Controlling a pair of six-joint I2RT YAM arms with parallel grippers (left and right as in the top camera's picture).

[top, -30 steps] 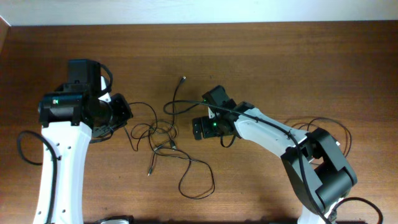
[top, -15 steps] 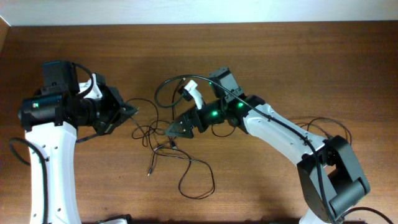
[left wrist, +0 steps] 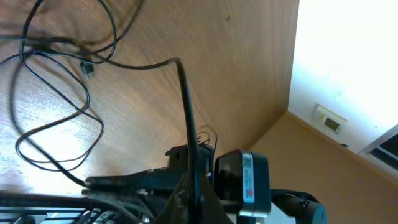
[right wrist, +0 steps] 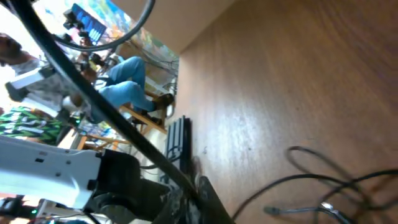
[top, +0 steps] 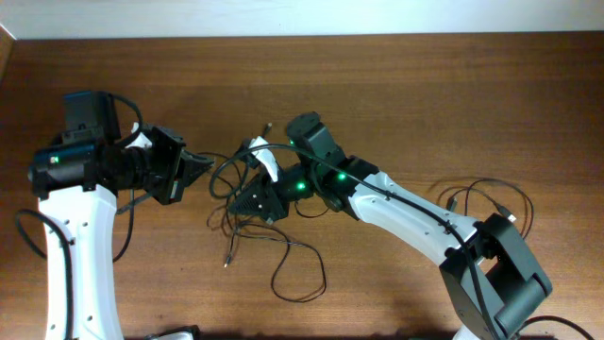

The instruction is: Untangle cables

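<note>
Reaching further left than half a second ago, the right gripper (top: 243,201) has risen well above the tangle and its jaws have gone from wide to closed, apparently pinching one strand. The left gripper (top: 196,164) has barely shifted and is clamped together on a strand that runs off its tips toward the knot. The cables (top: 247,219) lie in the middle of the table (top: 453,104), between the two grippers, with a loose loop (top: 299,274) trailing toward the near edge. Drawing the two held strands apart slowly and low should open the knot; a quick tug would likely cinch it. A white sticker (left wrist: 247,177) in the left wrist view carries print too small to read.
</note>
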